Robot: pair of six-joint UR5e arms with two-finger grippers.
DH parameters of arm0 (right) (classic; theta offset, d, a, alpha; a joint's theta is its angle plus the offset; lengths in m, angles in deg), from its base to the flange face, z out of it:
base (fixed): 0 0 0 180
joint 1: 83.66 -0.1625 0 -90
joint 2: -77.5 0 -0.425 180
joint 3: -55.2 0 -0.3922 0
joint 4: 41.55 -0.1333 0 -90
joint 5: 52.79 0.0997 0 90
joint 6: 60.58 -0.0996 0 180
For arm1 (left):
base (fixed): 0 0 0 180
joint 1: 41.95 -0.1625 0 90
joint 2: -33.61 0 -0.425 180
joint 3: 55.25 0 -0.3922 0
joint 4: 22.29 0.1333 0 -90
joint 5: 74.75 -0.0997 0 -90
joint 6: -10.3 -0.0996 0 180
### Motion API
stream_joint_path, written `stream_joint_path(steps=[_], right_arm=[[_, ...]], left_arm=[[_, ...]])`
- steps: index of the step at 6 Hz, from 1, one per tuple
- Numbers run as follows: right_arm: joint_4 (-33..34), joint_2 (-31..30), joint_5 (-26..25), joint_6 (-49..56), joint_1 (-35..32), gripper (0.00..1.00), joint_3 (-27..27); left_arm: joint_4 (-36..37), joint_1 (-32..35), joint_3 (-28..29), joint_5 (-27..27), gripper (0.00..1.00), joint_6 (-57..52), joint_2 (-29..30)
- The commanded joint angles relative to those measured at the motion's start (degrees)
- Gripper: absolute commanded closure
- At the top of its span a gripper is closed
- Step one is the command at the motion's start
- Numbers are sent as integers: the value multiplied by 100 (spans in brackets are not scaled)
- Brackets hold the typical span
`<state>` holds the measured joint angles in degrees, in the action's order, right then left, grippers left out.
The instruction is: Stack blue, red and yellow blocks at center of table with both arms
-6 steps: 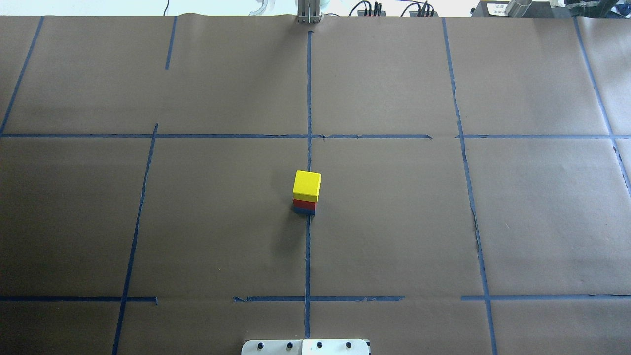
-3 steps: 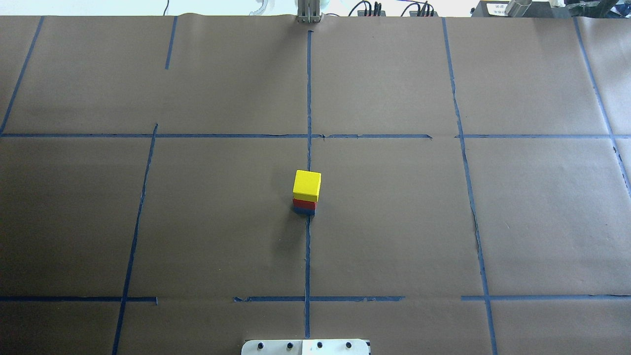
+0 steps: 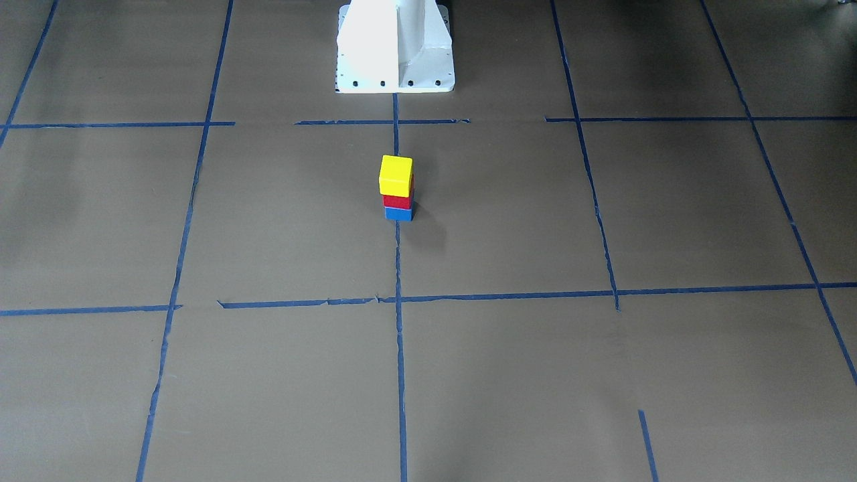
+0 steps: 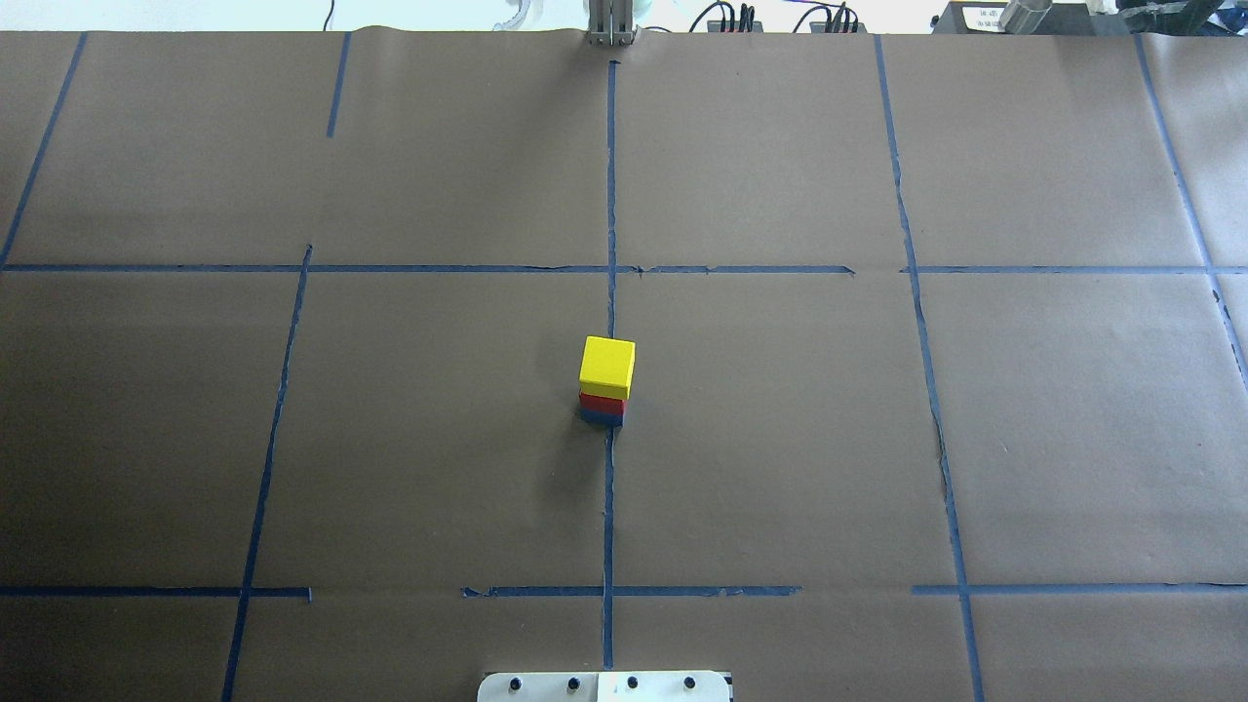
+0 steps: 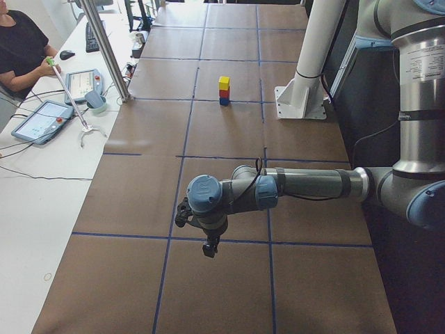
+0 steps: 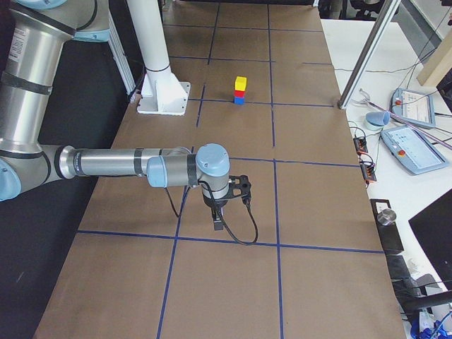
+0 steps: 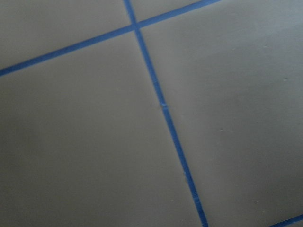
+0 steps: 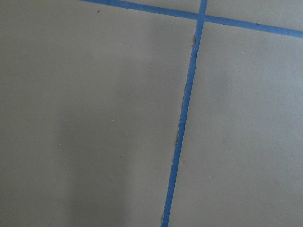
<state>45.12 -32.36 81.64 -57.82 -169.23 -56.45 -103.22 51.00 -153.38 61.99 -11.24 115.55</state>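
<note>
A stack stands at the table's centre on a blue tape line: yellow block [image 4: 606,365] on top, red block [image 4: 601,402] in the middle, blue block [image 4: 601,417] at the bottom. It also shows in the front view, with the yellow block [image 3: 396,175] over the red block [image 3: 398,201] and the blue block [image 3: 398,213]. My left gripper [image 5: 208,250] shows only in the left side view and hangs over bare table far from the stack. My right gripper [image 6: 217,226] shows only in the right side view, likewise far off. I cannot tell whether either is open or shut. Both wrist views show only paper and tape.
The white robot pedestal [image 3: 395,50] stands at the table's robot-side edge. A metal post [image 5: 106,49] rises at the far edge. A side desk with tablets [image 5: 40,120] and a seated operator [image 5: 21,45] lies beyond the table. Blue tape lines grid the brown paper.
</note>
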Motion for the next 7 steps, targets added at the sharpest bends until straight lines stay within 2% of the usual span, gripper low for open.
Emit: stream_joint_path(steps=[1,2,5,7], right_arm=[[-1,-26,372,23,-4,0,4],[-2,-17,382,-29,5,0,-40],[16,227,173,-29,14,0,12],[25,308,136,-29,5,0,-5]], left_arm=[[-46,-6,-4,-6,0,616,50],[6,-6,-292,-33,0,616,-46],[24,-93,-611,-59,0,598,-21],[24,-208,-78,-42,0,633,181]])
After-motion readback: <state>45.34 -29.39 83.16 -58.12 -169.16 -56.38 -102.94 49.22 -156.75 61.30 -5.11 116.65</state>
